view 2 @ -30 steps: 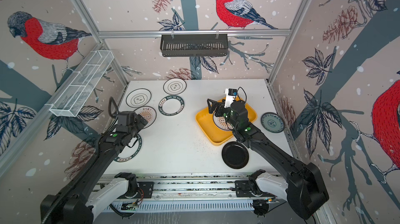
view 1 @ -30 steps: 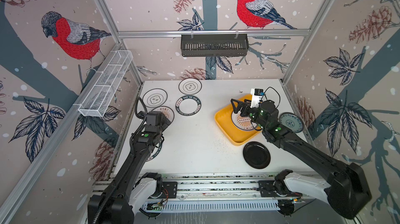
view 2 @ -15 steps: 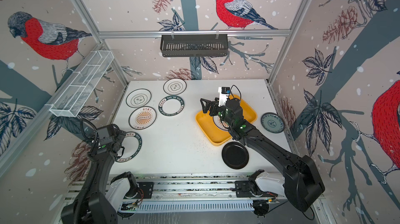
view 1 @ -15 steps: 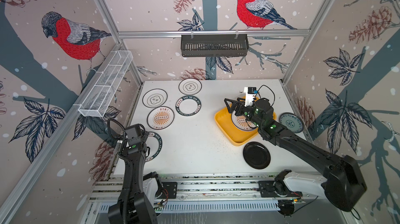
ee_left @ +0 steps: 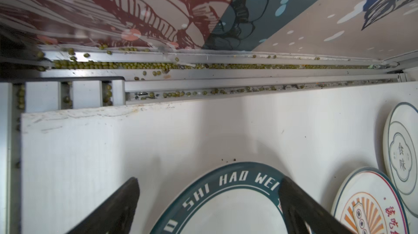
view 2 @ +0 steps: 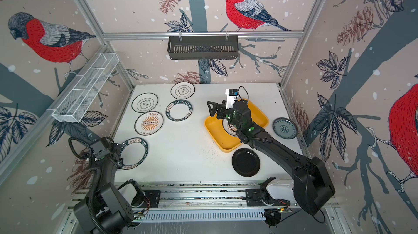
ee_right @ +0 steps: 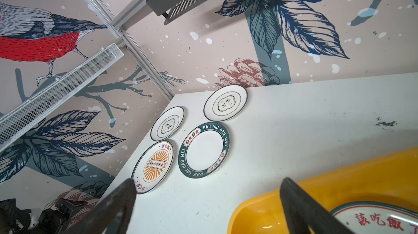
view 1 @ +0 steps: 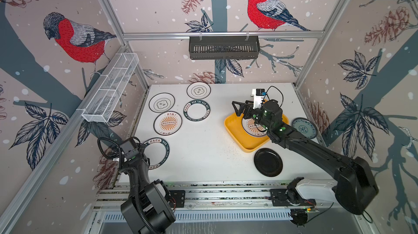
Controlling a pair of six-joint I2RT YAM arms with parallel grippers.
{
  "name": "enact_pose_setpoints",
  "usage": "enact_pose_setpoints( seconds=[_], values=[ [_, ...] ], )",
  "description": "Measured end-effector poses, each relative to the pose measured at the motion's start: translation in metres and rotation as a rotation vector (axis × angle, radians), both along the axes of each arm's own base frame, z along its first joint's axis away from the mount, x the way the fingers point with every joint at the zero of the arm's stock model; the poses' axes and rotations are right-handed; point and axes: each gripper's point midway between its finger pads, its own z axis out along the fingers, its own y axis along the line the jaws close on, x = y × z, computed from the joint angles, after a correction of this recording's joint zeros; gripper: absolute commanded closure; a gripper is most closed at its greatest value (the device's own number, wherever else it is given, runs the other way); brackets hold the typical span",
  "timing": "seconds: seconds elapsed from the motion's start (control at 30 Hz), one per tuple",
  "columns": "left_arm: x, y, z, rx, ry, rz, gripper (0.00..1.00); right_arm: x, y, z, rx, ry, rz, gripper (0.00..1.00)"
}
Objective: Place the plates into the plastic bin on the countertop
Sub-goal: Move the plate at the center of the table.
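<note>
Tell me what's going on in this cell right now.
Two robot arms are loading plates into the yellow bin. One sunburst plate lies in it; seven others lie on the countertop. The right end effector hangs open by the bin's edge, holding nothing. The left end effector is open over a lettered-rim plate near its own base, not gripping it.

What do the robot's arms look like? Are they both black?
Mostly black, yes. The left arm has a ribbed black hose looping off it. The right arm has green lights, a white camera block with a black cable, and a white base. The left end effector and right end effector each have two flat black fingers.
</note>
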Motion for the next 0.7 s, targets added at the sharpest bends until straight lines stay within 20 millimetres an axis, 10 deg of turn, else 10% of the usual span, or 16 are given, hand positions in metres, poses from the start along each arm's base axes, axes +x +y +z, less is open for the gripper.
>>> enact_pose_setpoints(
  seconds=[0.7],
  values=[
    [0.043,-0.054,-0.007,-0.185,-0.245,-0.302,0.05,-0.007,0.0,-0.006,0.003,0.007,0.018,0.0]
  ],
)
